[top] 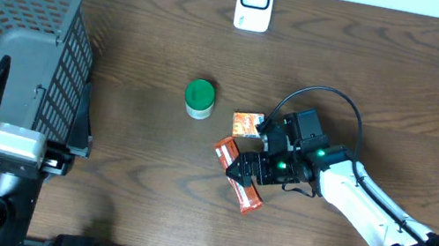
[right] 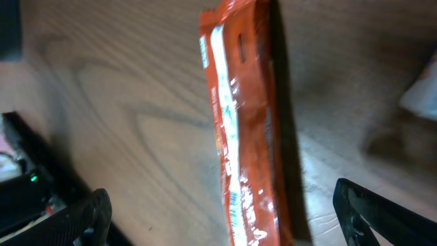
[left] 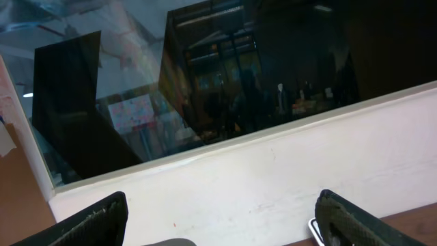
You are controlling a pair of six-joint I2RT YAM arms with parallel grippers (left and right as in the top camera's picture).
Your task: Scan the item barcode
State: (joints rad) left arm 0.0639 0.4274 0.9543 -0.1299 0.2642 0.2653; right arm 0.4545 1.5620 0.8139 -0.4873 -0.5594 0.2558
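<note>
Straddling the orange packet (right: 239, 123) without contact, right pincer (right: 229, 217) spread wide, empty; left pincer (left: 222, 220) spread too.

The right arm (top: 367, 201) reaches from the near right corner of the tabletop (top: 131, 171) toward its middle, wrist bent downward. The right tool (right: 229, 219) faces the surface, its fingers (right: 85, 219) spread wide. The left arm (top: 8, 182) sits folded at the near left corner. The left tool (left: 218, 225) points level, fingers apart.

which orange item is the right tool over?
The long orange packet, lying flat between the right tool's open fingers; the squarish orange box lies off to the side.
</note>
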